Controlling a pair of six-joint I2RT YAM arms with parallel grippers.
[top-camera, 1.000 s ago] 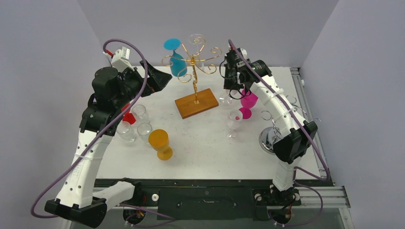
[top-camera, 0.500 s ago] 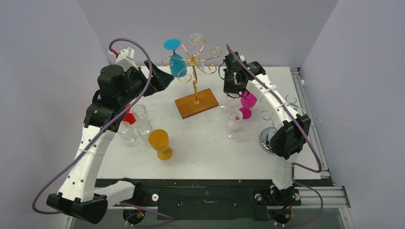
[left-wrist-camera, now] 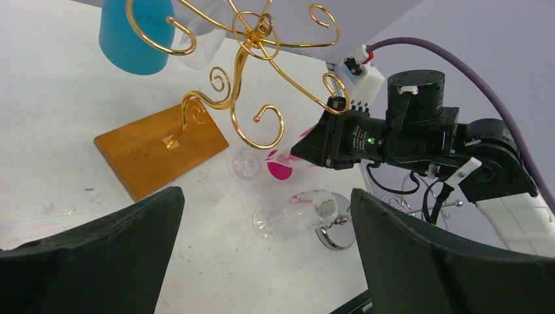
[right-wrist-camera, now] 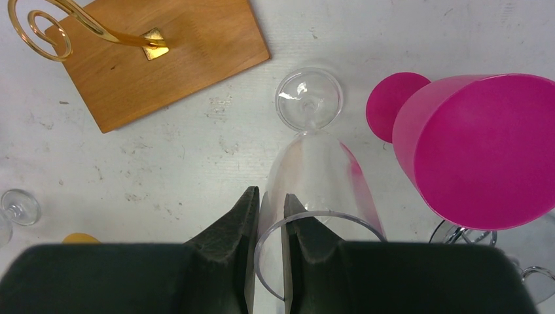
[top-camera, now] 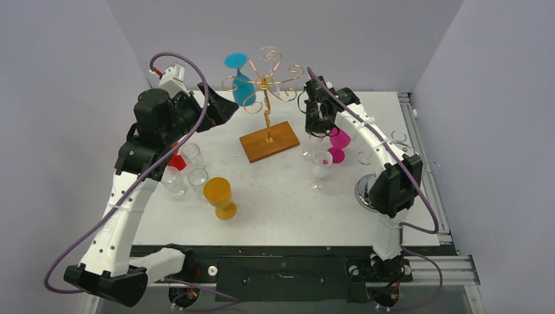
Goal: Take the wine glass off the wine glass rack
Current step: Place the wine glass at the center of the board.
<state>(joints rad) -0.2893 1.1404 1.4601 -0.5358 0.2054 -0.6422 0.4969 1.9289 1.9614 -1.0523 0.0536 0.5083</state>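
The rack [top-camera: 265, 85] stands near the middle of the tabletop's [top-camera: 275, 209] far edge, its gold arms rising from a wooden base [top-camera: 269, 141]. A blue glass [top-camera: 243, 88] hangs bowl-down from an arm on its left side, and a hung glass [top-camera: 269, 53] of clear material sits on a top arm toward the far edge. The right gripper [right-wrist-camera: 270, 203] is nearly pressed together, pinching the rim wall of a clear glass [right-wrist-camera: 321, 170], one finger inside the bowl and one outside. This glass is off the rack, upright, just right of the base, with its foot low over the tabletop; whether the foot touches cannot be told. A pink glass [right-wrist-camera: 471, 150] stands just beside it on the right. The left gripper [left-wrist-camera: 267, 196] is spread wide and holds nothing, hanging left of the rack and facing it. An orange glass [top-camera: 219, 194] stands nearer the front edge, and a chrome stand [top-camera: 366, 193] sits by the right edge.
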